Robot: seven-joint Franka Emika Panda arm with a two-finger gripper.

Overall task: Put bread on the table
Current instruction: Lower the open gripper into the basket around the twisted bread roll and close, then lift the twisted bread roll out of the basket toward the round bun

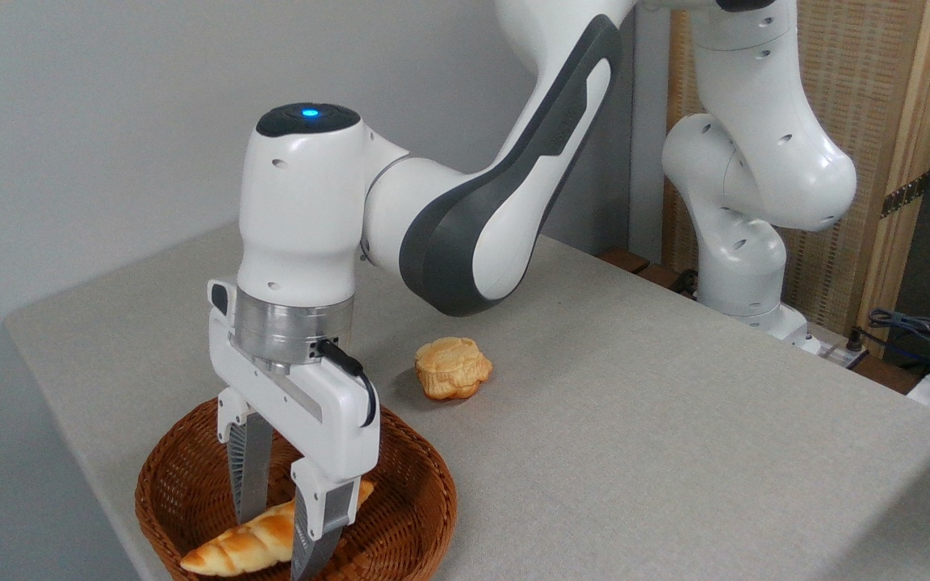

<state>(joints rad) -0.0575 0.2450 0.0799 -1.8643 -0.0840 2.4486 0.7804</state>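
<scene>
We see a grey table (pixel 634 420) against a pale wall. At its near left corner, the bread (pixel 251 542) lies in a wicker basket (pixel 408 500). Our gripper (pixel 275 528) straddles it, jaws parted. A bun (pixel 452 368) sits farther right.

One braided bread (pixel 247 545), one bun (pixel 452 368) (scalloped), one wicker basket (pixel 408 516).

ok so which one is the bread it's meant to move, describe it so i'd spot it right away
Find the brown wicker basket at the table's near left corner, under the gripper. The bread lies inside it, between the fingers: a long, golden, braided loaf with tapered ends. The small round bun sits outside, on the cloth.
</scene>
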